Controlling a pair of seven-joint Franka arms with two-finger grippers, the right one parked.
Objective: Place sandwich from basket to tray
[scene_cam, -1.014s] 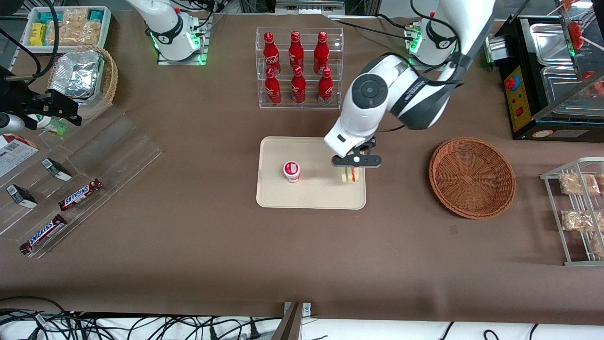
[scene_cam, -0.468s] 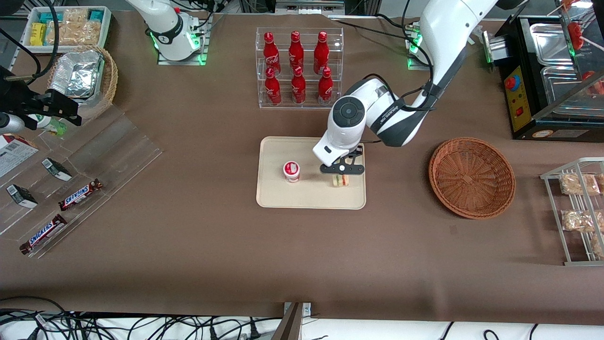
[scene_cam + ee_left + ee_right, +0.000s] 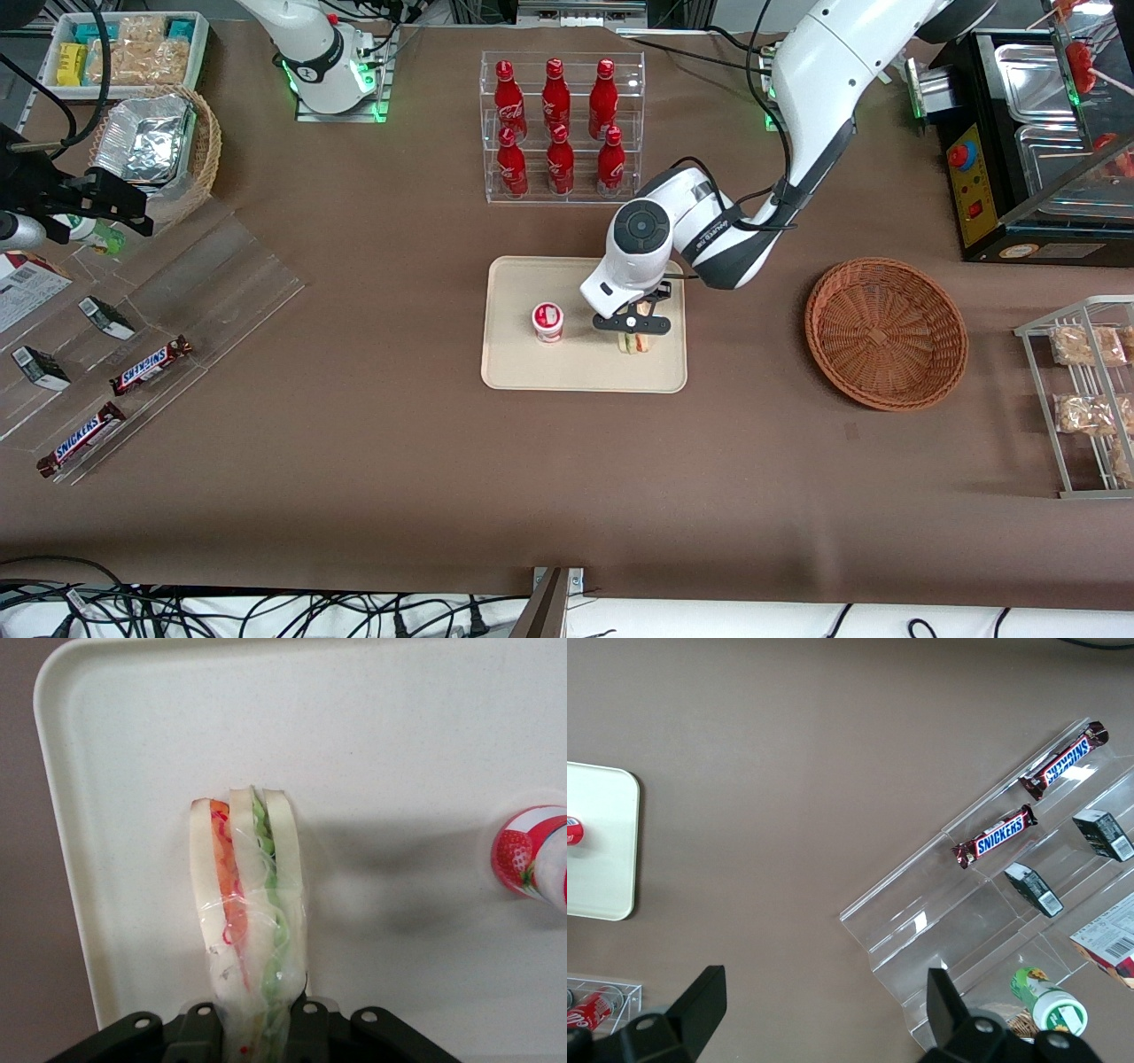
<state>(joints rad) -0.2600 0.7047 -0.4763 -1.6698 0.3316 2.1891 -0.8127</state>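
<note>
**Wrapped sandwich pinched over the tray**

On the brown tabletop lies the tray, smooth cream plastic with rounded corners and a low rim. Over it the tool pinches the sandwich, a wedge in crinkled clear wrap: three white bread slices with a red layer and a green layer between them. Beside it on the tray stands a small strawberry-printed cup. Toward the working arm's end sits the round, reddish-brown woven basket.

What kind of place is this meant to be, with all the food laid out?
Probably a mock snack counter: soda bottles in a rack, Snickers bars on a display, while the gripper holds a sandwich over a tray.
</note>
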